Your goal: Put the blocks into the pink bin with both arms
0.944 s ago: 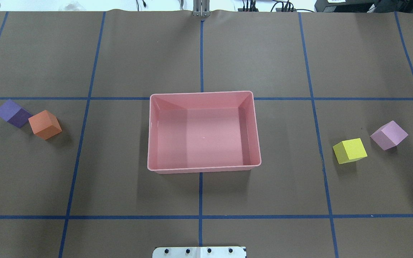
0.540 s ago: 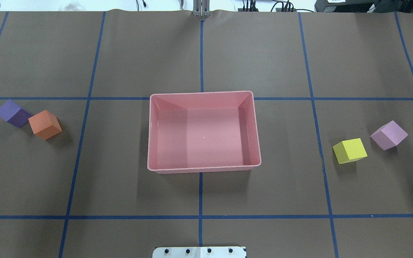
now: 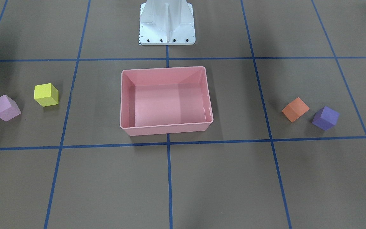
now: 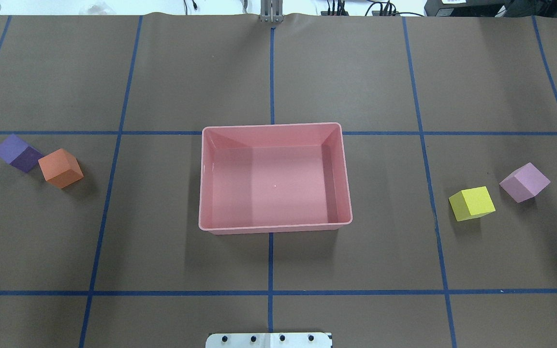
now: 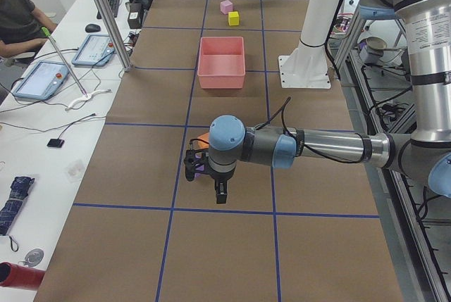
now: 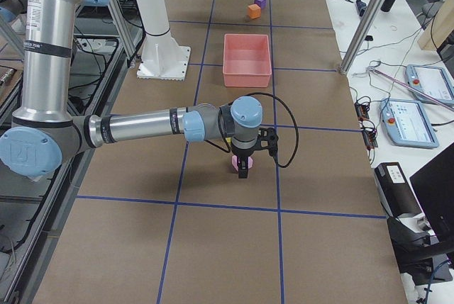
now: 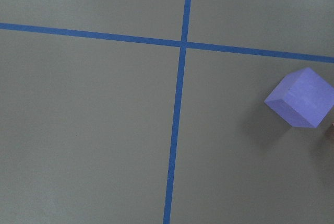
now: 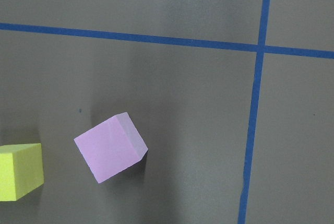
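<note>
The pink bin (image 4: 272,126) stands empty at the table's middle. The purple block (image 4: 17,152) and orange block (image 4: 60,167) lie close together on the left. The yellow block (image 4: 472,203) and lilac block (image 4: 525,181) lie on the right. In the exterior left view my left gripper (image 5: 206,182) hangs over the purple block (image 5: 201,170). In the exterior right view my right gripper (image 6: 243,169) hangs over the lilac block (image 6: 234,162). I cannot tell whether either gripper is open. The wrist views show the purple block (image 7: 301,97), the lilac block (image 8: 110,147) and the yellow block (image 8: 18,171).
The white pedestal base (image 3: 167,22) stands behind the bin on the robot's side. Blue tape lines (image 4: 271,292) mark a grid on the brown table cover. A side desk holds tablets (image 5: 46,77), and a seated person (image 5: 17,13) is beside it.
</note>
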Controlling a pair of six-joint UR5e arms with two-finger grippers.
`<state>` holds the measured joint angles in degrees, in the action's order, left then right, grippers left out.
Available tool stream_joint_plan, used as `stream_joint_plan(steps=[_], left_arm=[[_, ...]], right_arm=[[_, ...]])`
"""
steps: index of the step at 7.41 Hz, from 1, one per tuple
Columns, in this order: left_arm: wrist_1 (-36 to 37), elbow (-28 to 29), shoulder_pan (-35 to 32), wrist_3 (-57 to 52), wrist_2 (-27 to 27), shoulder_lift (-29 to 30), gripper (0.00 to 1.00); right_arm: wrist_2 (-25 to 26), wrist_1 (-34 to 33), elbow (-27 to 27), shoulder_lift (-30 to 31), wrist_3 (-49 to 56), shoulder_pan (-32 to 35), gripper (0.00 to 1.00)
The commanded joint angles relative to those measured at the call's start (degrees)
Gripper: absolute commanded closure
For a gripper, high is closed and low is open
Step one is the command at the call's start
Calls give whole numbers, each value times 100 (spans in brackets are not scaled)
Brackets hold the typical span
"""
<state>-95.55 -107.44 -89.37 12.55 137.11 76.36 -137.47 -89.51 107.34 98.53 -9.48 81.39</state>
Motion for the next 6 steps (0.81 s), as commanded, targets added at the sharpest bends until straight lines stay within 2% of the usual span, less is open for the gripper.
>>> stream_joint_plan(steps=[1,4,5,6], left_arm=[[-16,13,16,28,96,1,0],[-25,13,25,10,105,1,0],[-25,4,25,19,105,1,0],[-25,4,25,19,105,1,0]], right_arm=[[79,492,-19,0,-1409,-332,0],[342,1303,-46,17,-3483,-764,0],[569,1557,-46,18,-4325,-1000,0],[1015,1899,-64,9,-5421,-1516,0]])
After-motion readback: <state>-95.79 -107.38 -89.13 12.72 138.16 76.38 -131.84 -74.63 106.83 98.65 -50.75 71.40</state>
